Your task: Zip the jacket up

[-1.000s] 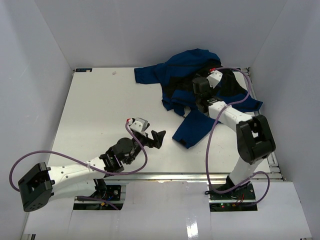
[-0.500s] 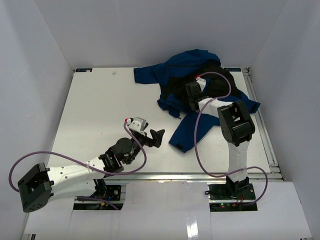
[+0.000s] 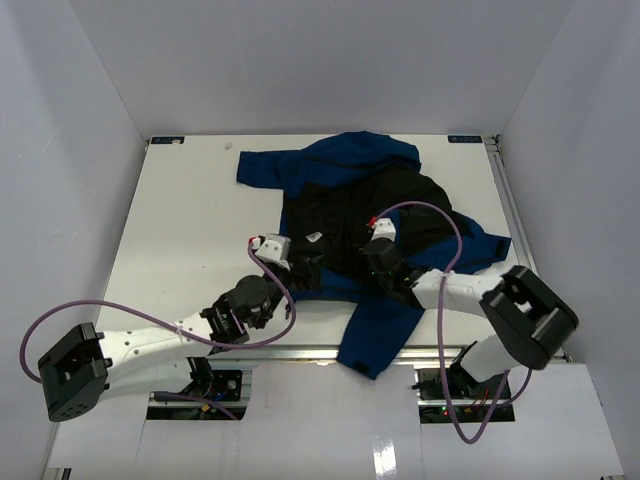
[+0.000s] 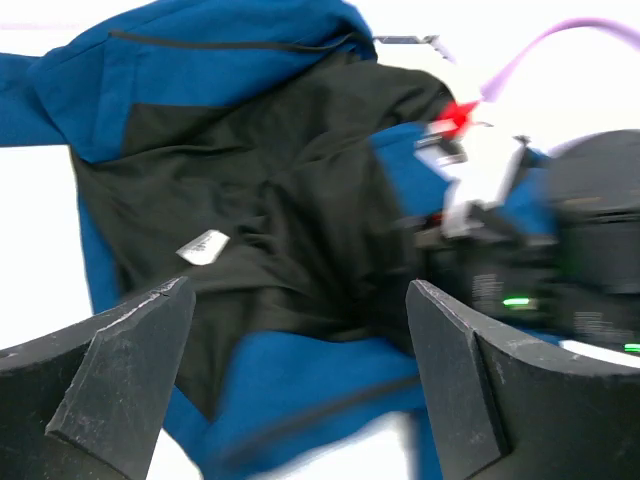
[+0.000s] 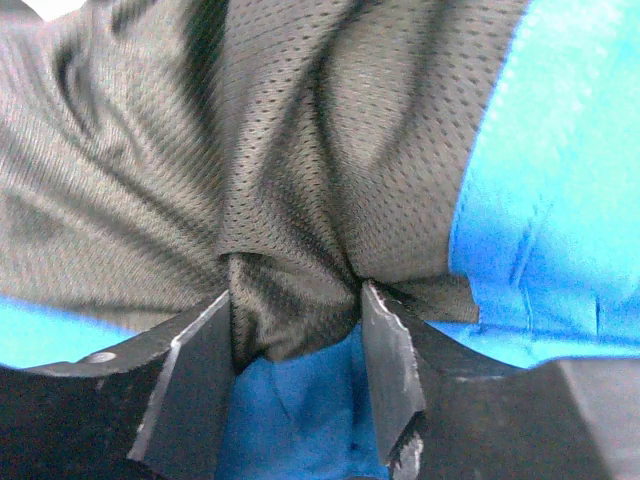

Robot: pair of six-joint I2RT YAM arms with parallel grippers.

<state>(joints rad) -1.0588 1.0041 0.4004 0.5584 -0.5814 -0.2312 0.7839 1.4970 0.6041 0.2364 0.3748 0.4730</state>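
From the overhead camera I see the jacket (image 3: 385,200) opened out, black lining up, over the right half of the table (image 3: 180,230). It reaches from the far edge to the near edge, where a blue flap hangs over, and one sleeve points toward the far left corner. That view hides the right gripper's fingers. The right gripper (image 3: 378,258) sits low on the lining near the jacket's middle, and the left gripper (image 3: 305,270) sits at the garment's left edge. The right wrist camera settles the grip: the right gripper (image 5: 295,320) is half open around a bunched fold of the jacket (image 5: 300,150), black mesh lining with blue cloth to the right and below. The left wrist camera shows the left gripper (image 4: 298,300) spread wide, with the jacket (image 4: 270,190) beyond it, a small white tag (image 4: 203,246) on the lining, and the other arm's wrist blurred at the right. The table is white, boxed by plain pale walls (image 3: 300,60); purple cables (image 3: 60,315) loop from both arms.
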